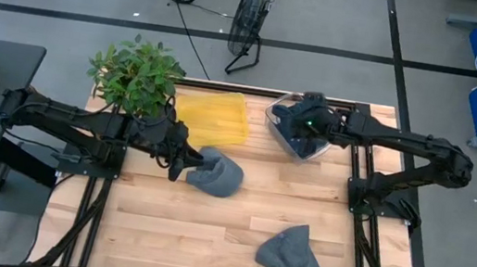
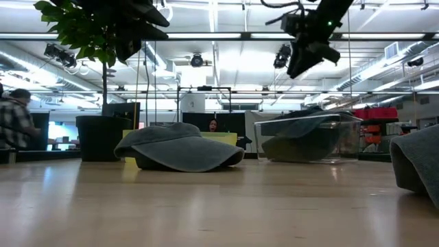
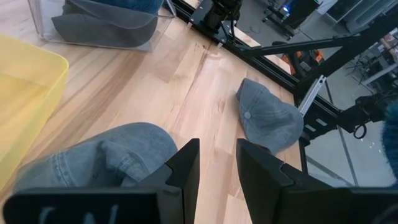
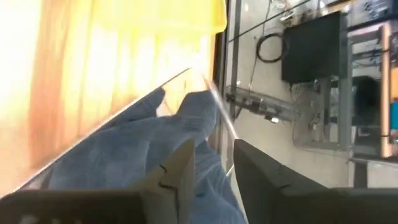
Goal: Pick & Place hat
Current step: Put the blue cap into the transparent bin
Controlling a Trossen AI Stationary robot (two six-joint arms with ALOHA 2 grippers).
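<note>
High view: a grey hat (image 1: 217, 174) is lying near the table's middle, just in front of the yellow tray (image 1: 213, 117), its long axis running roughly left to right; which end carries the brim is hard to tell from above. A second hat (image 1: 293, 258) is sitting well apart toward the front right, long axis slanting from back-left to front-right. Dark blue fabric is filling the clear bin (image 1: 298, 129) at the back, right of the tray.

The left arm is stretching in from the left edge, across the table beside the potted plant (image 1: 136, 73), with the left gripper (image 1: 184, 162) hovering over the near hat's left edge. In the left wrist view its fingers (image 3: 181, 171) are standing a narrow gap apart with bare wood between them, holding nothing, the denim just beside one finger.

The right arm is reaching from the right side, bent back leftward, with the right gripper (image 1: 302, 114) hovering over the clear bin. Its fingers (image 4: 180, 168) are narrowly parted over blue fabric; I cannot tell whether they are touching it.
</note>
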